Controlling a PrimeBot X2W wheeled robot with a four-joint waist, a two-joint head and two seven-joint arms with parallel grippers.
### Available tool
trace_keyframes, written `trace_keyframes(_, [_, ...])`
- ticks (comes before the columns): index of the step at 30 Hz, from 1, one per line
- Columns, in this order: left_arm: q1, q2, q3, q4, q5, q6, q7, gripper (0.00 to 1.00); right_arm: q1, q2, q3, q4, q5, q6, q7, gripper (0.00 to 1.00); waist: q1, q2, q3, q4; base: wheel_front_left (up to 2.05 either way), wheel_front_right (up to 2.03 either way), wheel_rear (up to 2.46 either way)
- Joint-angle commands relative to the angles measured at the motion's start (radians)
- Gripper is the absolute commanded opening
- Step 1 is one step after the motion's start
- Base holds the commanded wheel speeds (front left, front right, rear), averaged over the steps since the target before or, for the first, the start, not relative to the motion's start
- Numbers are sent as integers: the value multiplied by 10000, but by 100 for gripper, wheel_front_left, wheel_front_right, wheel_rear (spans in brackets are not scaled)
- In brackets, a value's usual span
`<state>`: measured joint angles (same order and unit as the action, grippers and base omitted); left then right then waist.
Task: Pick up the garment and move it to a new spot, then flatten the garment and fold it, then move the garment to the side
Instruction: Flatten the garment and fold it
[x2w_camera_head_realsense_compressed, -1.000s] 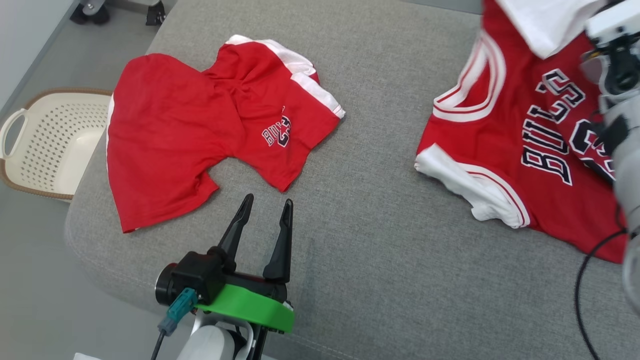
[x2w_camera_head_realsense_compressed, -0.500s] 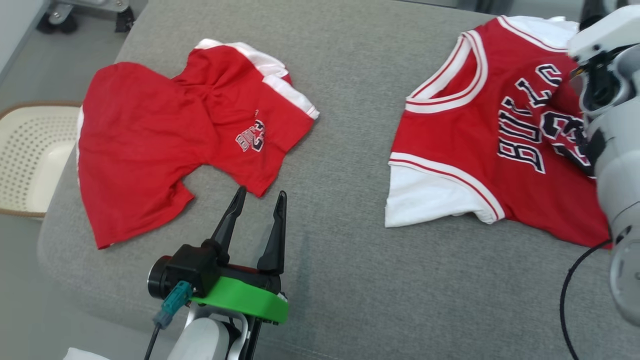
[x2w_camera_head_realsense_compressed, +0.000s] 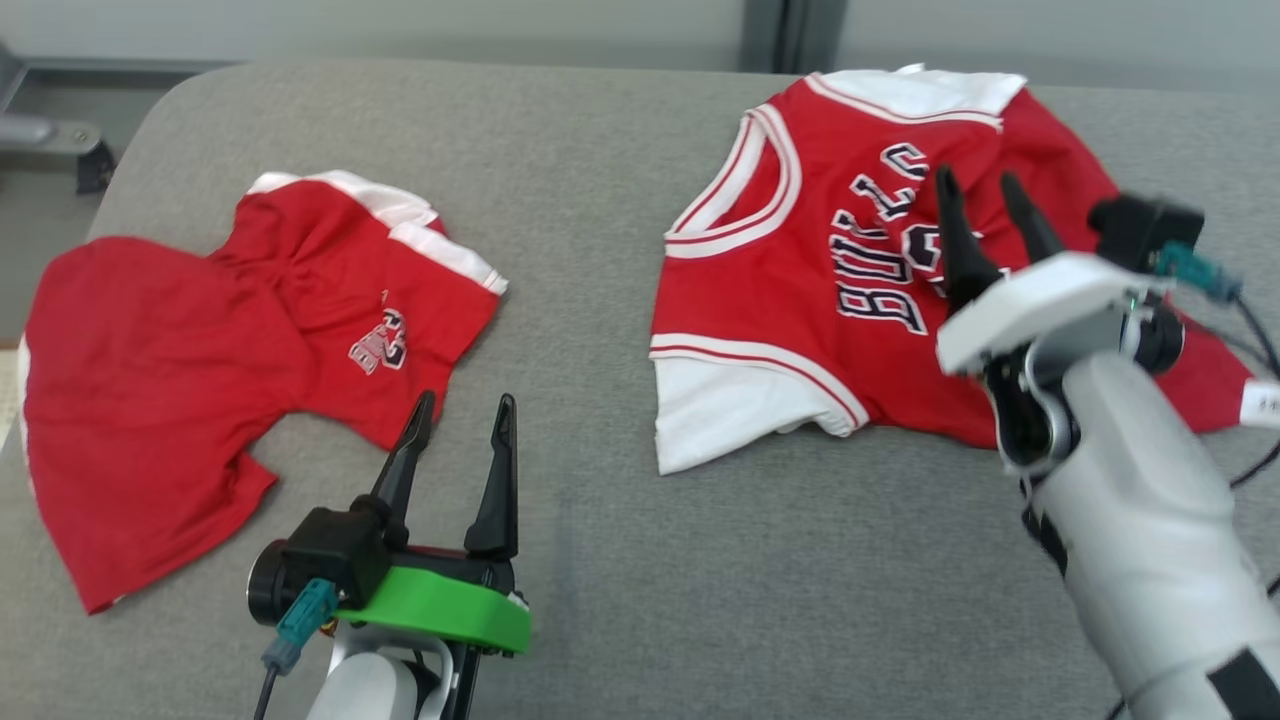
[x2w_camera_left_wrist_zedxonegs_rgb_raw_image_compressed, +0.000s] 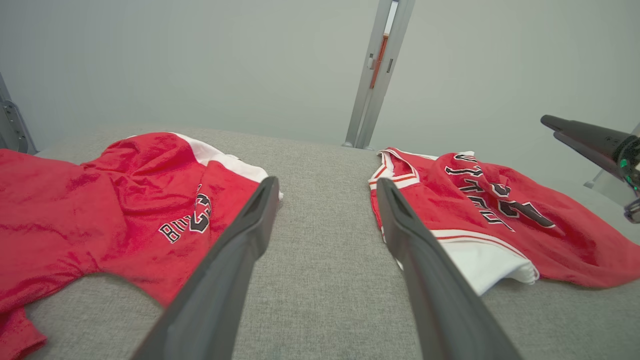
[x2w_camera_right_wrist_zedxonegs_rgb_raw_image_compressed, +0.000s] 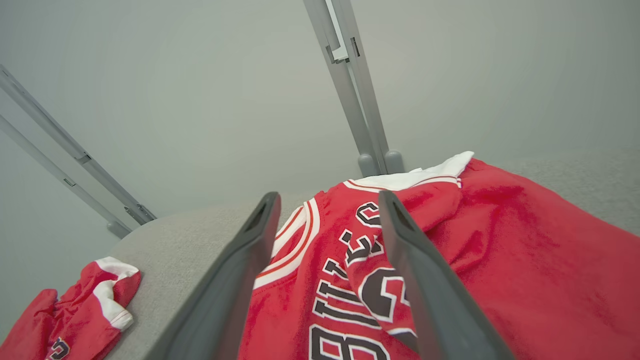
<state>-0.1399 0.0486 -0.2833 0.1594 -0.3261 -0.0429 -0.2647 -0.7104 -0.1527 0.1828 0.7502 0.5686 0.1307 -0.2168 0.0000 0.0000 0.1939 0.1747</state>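
The garment, a red jersey (x2w_camera_head_realsense_compressed: 800, 290) with white trim and black BULLS lettering, lies rumpled on the right half of the grey padded surface (x2w_camera_head_realsense_compressed: 600, 560). One white sleeve is spread toward the front. My right gripper (x2w_camera_head_realsense_compressed: 978, 180) hovers over the jersey's chest, open, with nothing between its fingers. In the right wrist view the right gripper (x2w_camera_right_wrist_zedxonegs_rgb_raw_image_compressed: 330, 196) looks along the jersey (x2w_camera_right_wrist_zedxonegs_rgb_raw_image_compressed: 525, 280), where a fold bulges under the lettering. My left gripper (x2w_camera_head_realsense_compressed: 467, 400) stands open and empty near the front edge. In the left wrist view the left gripper (x2w_camera_left_wrist_zedxonegs_rgb_raw_image_compressed: 327, 182) frames bare surface, with the jersey (x2w_camera_left_wrist_zedxonegs_rgb_raw_image_compressed: 500, 215) to its right.
Red shorts (x2w_camera_head_realsense_compressed: 200, 340) with white side stripes and a small logo lie crumpled at the left, also seen as shorts (x2w_camera_left_wrist_zedxonegs_rgb_raw_image_compressed: 100, 200) and shorts (x2w_camera_right_wrist_zedxonegs_rgb_raw_image_compressed: 75, 310). A grey strip of surface separates the two pieces. A wall and metal post (x2w_camera_left_wrist_zedxonegs_rgb_raw_image_compressed: 375, 75) stand behind.
My right gripper has opened and let go of the jersey, which now lies on the surface. The right arm has moved in over the jersey. The head camera has tilted up and turned.
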Motion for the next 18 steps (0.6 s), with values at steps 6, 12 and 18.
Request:
trace_keyframes(6, [347, 34, 250, -2, 32, 2, 6, 100, 2406, -560, 559, -2105, 46, 1, -399, 100, 0, 0, -814, -1181, 0, 0, 0])
trace_keyframes(12, [523, 34, 382, 71, -10, -33, 6, 100, 4186, -206, 21, -4162, -1201, 2, -485, 100, 0, 0, -858, -1556, 0, 0, 0])
trace_keyframes(18, [535, 34, 436, 324, 93, -126, 6, 100, 5251, 287, -459, -5260, -2581, 1, -485, 100, 0, 0, -798, -1822, 0, 0, 0])
